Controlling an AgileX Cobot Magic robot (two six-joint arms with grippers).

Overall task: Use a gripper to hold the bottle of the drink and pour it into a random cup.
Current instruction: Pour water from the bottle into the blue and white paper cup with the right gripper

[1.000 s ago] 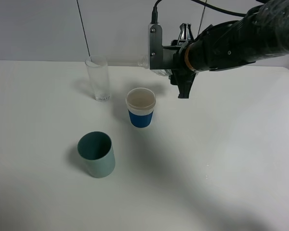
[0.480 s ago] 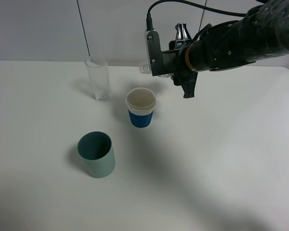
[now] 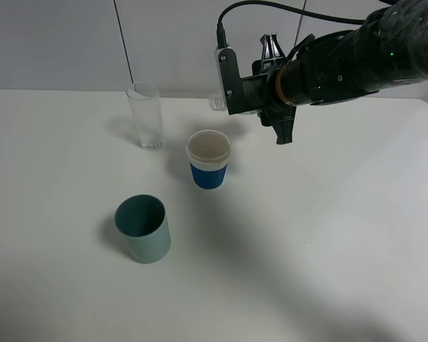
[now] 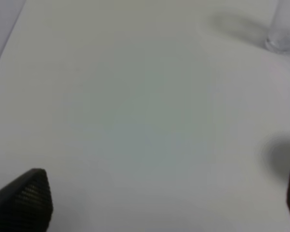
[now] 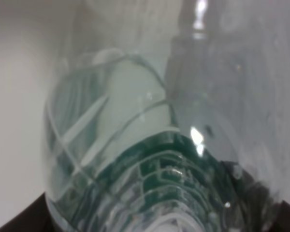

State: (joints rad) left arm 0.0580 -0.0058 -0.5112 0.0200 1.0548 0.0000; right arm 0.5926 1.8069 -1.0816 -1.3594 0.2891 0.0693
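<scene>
The right fingers (image 3: 283,128) are clamped on the bottle (image 5: 135,159), which lies on its side above the bench's (image 3: 357,228) far edge. Its neck points left, toward the cup (image 3: 209,158) just below. The left fingers (image 4: 26,198) are spread and empty.

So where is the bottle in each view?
Exterior high: upper middle, only the neck of the bottle shows, up and right of the cup.
Left wrist: not in it.
Right wrist: the bottle fills the picture, green label showing.
Shared landmark: the glass, in exterior high and left wrist.
</scene>
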